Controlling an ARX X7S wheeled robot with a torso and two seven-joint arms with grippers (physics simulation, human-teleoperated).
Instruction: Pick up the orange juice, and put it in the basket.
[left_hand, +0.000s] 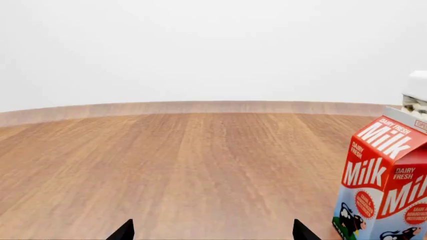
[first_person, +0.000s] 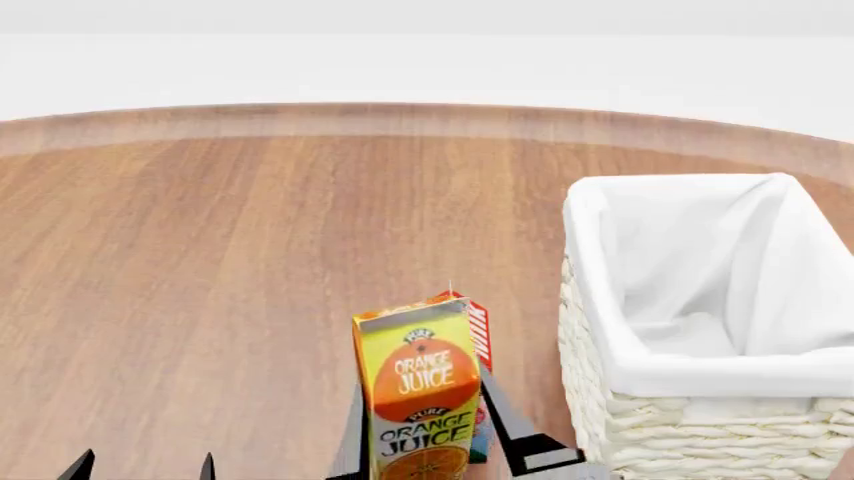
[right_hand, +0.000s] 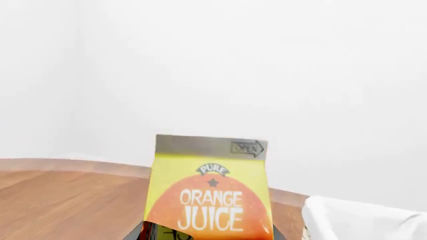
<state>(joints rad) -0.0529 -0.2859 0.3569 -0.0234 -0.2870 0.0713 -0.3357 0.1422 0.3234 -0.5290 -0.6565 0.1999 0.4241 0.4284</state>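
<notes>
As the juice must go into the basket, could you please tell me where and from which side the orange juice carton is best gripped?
Grip the orange juice by its flat, parallel side walls, below the gable, coming from the robot's side: it is upright, the milk carton is just behind, and the right tool straddles it so.

table (first_person: 240, 260): wood, visible grain, matt | basket (first_person: 627, 430): rough cream woven wicker | lining (first_person: 707, 270): soft white cloth, folded | orange juice (first_person: 416, 400): smooth printed carton paper | milk carton (left_hand: 387, 185): smooth printed paper | gripper fingers (first_person: 514, 425): matt black
</notes>
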